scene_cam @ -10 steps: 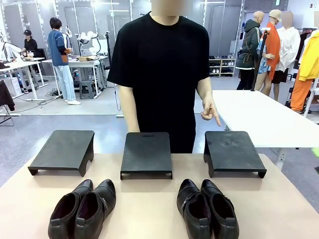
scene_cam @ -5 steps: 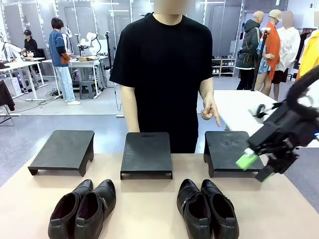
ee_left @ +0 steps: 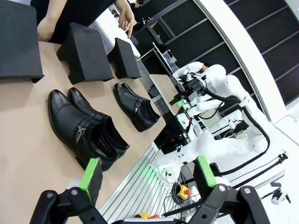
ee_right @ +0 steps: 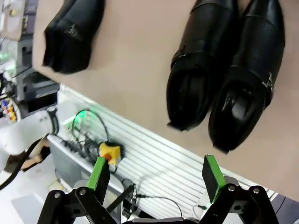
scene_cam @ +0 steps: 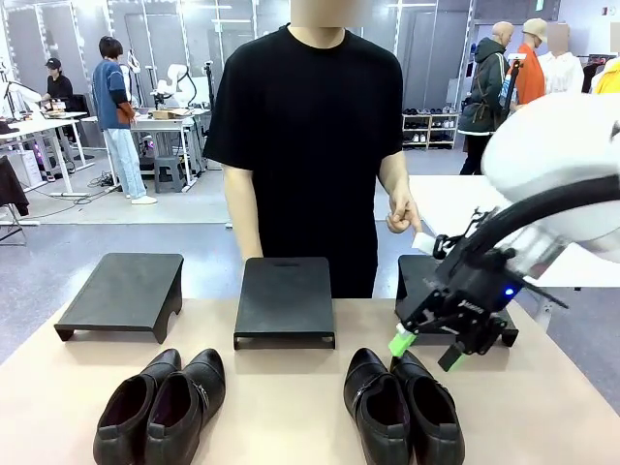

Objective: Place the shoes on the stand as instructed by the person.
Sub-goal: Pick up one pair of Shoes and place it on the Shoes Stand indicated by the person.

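Two pairs of glossy black shoes stand near the table's front: the left pair [scene_cam: 160, 407] [ee_left: 86, 130] and the right pair [scene_cam: 402, 407] [ee_right: 229, 79]. Behind them are three black stands, left [scene_cam: 121, 294], middle [scene_cam: 285, 300] and right [scene_cam: 475, 325]. My right gripper [scene_cam: 426, 351] [ee_right: 156, 177] hovers open just above the right pair's toes, in front of the right stand, which it partly hides. The person's hand [scene_cam: 402, 218] points down toward that stand. My left gripper [ee_left: 148, 175] is open, off the table's near edge, holding nothing.
The person [scene_cam: 310, 145] in the black T-shirt stands at the far edge behind the middle stand. A white table [scene_cam: 455, 208] lies behind on the right. Bare tabletop [scene_cam: 281, 387] separates the two pairs. Equipment and cables sit below the table's near edge [ee_right: 107, 154].
My right arm has swung in from the right and come down over the right pair's toes. The person's finger is still pointing down and the hand has stayed at about the same height.
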You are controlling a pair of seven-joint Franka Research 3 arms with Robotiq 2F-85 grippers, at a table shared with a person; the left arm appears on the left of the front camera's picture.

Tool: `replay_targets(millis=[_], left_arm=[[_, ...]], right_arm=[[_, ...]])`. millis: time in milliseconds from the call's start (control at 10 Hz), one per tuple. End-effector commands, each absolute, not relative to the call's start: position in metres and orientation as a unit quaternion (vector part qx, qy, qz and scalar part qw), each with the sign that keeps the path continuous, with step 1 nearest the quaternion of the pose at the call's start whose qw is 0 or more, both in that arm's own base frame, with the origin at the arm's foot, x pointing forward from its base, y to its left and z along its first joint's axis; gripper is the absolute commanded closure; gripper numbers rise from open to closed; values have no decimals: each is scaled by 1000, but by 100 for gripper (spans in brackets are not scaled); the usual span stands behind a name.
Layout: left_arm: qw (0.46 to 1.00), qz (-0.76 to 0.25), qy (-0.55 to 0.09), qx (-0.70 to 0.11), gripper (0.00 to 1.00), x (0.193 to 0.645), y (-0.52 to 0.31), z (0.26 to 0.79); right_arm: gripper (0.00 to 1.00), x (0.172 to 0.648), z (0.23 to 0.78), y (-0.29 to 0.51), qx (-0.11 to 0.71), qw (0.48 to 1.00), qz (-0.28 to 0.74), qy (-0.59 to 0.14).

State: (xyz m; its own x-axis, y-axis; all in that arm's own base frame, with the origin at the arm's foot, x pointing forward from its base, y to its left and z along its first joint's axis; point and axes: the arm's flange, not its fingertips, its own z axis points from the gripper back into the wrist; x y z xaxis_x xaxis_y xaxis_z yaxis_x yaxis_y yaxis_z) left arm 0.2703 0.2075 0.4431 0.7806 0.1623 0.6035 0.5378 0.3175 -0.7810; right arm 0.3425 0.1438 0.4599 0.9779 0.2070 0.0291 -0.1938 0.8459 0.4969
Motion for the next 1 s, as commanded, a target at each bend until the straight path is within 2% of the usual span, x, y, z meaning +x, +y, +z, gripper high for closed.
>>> replay_targets(millis=[0,200,900], left_arm=[[747,-136,-310,-573,0,269,209,442],[747,-136,-310,-573,0,269,209,442],[747,-136,-310,-573,0,269,209,442]], right_arm=[[0,352,444,160,208,976,65,4],[0,357,422,170,147,988,52,-5],[0,377,352,188,74,996,28,-30]])
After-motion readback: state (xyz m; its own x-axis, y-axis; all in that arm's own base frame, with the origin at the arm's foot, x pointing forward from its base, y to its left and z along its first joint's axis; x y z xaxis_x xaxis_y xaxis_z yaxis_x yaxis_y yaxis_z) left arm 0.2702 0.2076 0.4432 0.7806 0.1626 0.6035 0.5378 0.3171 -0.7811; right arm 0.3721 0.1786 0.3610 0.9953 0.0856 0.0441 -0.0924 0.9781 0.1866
